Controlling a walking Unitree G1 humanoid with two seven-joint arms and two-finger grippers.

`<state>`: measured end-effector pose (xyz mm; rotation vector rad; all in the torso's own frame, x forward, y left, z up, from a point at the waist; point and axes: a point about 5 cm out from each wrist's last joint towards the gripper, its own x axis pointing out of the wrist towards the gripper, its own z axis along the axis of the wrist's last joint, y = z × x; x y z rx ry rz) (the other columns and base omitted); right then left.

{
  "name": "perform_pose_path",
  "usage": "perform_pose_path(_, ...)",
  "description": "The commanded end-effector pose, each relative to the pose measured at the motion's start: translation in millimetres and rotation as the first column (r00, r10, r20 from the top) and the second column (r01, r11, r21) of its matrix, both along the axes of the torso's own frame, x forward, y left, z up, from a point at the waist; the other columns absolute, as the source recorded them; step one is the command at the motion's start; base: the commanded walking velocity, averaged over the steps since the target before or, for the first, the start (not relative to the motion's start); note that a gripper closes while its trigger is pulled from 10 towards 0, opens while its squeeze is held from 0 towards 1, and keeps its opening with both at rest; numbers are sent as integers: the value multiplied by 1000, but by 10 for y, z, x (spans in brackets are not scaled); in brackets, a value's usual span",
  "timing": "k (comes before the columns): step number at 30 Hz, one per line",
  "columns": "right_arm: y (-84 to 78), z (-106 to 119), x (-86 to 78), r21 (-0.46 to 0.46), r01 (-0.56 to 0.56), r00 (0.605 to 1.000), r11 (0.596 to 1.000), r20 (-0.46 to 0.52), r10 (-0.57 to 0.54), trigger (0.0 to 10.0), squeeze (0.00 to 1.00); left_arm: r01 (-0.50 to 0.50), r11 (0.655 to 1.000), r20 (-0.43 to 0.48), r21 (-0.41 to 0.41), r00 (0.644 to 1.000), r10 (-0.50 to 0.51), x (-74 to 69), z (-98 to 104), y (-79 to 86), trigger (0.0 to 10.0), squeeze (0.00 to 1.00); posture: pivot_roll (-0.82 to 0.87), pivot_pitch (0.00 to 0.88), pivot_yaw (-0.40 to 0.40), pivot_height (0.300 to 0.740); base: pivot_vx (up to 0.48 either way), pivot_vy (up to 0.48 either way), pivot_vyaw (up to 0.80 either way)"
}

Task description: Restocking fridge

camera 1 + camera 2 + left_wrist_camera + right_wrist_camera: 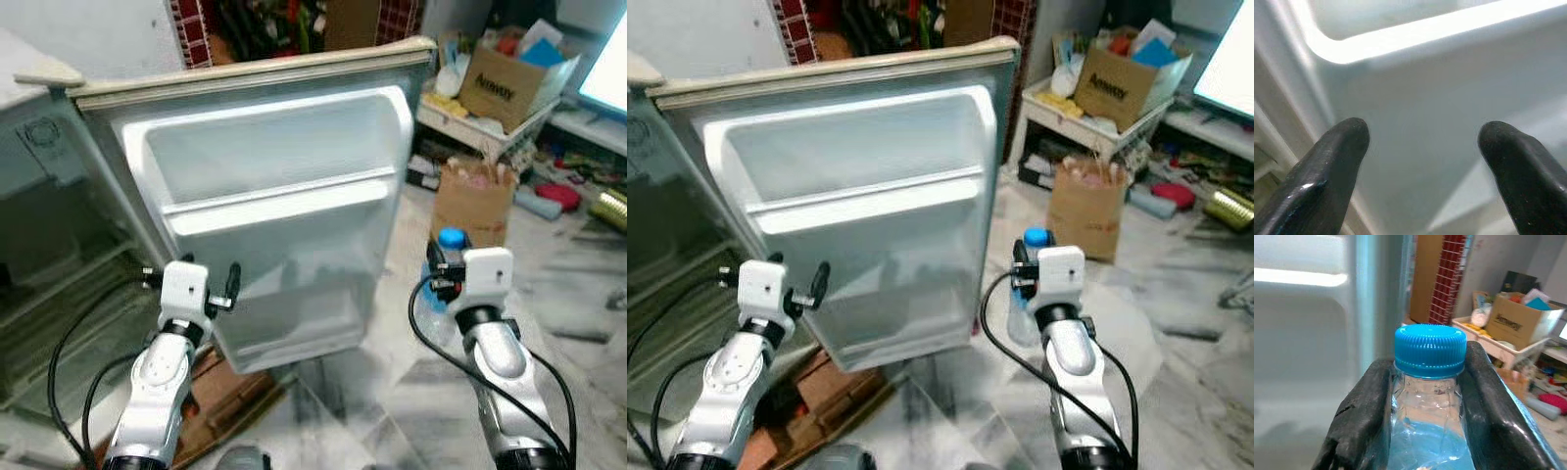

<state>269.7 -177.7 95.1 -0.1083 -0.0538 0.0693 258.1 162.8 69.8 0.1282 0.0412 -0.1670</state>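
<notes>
The open fridge door (pixel 284 211) is seen at twelve o'clock, its shelves bare. A brown paper bag (pixel 474 201) stands on the floor at two o'clock. The left gripper (pixel 1420 161) is held spread before the door's lower part. A blue-capped water bottle (pixel 1430 396) is pinched upright by the right gripper (pixel 1427 401), beside the door's edge at three o'clock.

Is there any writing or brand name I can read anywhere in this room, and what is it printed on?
"Amway": my best reading of the dark print on the side of the cardboard box on the low white shelf; it is blurred, so not certain.
The brown paper bag on the floor carries a faint mark, too blurred to read.
The bottle in the right gripper shows no legible label.
</notes>
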Motion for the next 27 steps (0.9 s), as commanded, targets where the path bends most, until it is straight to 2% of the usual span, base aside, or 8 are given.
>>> perform_pose_path(1, 141, 44, 11, 15, -67, 998, 998, 16, 67, 10000, 0, -51, 999, -15, 18, 999, 51, -24, -13, 122, 10000, 0, 49, 66, -11, 740, 0, 0, 0)
perform_pose_path(11, 187, 27, -10, 18, -105, 994, 994, 11, 105, 10000, 0, -63, 998, -27, 21, 998, 64, -92, -36, 148, 10000, 0, 52, 72, -12, 740, 0, 0, 0)
perform_pose_path(17, 220, 48, 7, 48, -149, 989, 988, 19, 148, 10000, 0, -54, 998, -76, 35, 995, 57, -221, -115, 175, 10000, 0, 55, 76, -10, 740, 0, 0, 0)
perform_pose_path(22, 297, 76, 19, 68, -214, 977, 974, 24, 213, 10000, 0, -95, 995, -74, 45, 992, 98, -243, -104, 233, 10000, 0, 60, 83, -10, 740, 0, 0, 0)
perform_pose_path(27, 330, 70, 23, 68, -230, 973, 971, 19, 229, 10000, 0, -101, 994, -73, 51, 992, 105, -232, -91, 250, 10000, 0, 61, 89, -11, 740, 0, 0, 0)
